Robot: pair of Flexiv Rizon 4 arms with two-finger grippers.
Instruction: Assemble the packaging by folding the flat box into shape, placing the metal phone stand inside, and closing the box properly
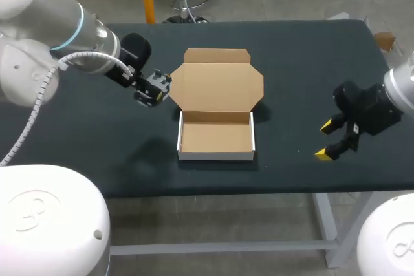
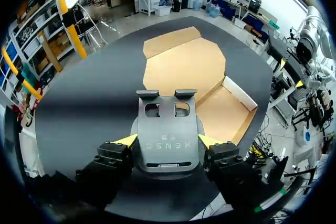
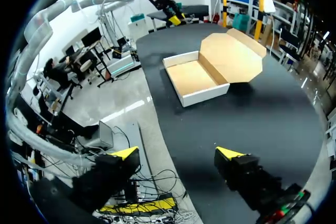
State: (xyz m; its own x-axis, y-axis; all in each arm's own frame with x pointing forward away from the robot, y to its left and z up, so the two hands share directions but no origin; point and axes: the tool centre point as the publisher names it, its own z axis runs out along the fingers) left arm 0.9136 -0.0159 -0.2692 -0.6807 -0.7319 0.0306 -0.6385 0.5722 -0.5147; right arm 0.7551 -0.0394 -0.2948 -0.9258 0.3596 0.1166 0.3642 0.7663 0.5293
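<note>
Fingers of the left gripper point(image 2: 168, 141) stand apart by the width of the metal phone stand point(image 2: 168, 135) and clamp it from two sides, one yellow tip against each side edge. The stand is a grey plate with two rectangular cut-outs and two small lips at the end pointing away from the wrist. A line of embossed lettering runs across its face, and it is seen upside down from the left wrist view.

In the head view the left gripper point(image 1: 152, 88) holds the stand point(image 1: 157, 83) above the table point(image 1: 310, 63), just beside the left edge of the lid point(image 1: 217, 85). The stand does not touch the lid.

The box point(image 1: 215, 155) is folded into shape and lies open at mid-table. Its tray has white outer walls and a brown cardboard floor that shows bare from wall to wall. The lid lies flat behind the tray, brown inner face up, end flap spread at the far edge. From the left wrist the box point(image 2: 239, 92) lies ahead of the fingers.

The right gripper point(image 1: 326, 139) is spread wide with nothing between its tips, over the table well apart from the box, to its right. In its own wrist view, the right gripper point(image 3: 177, 153) has the box point(image 3: 205, 95) ahead of it.
</note>
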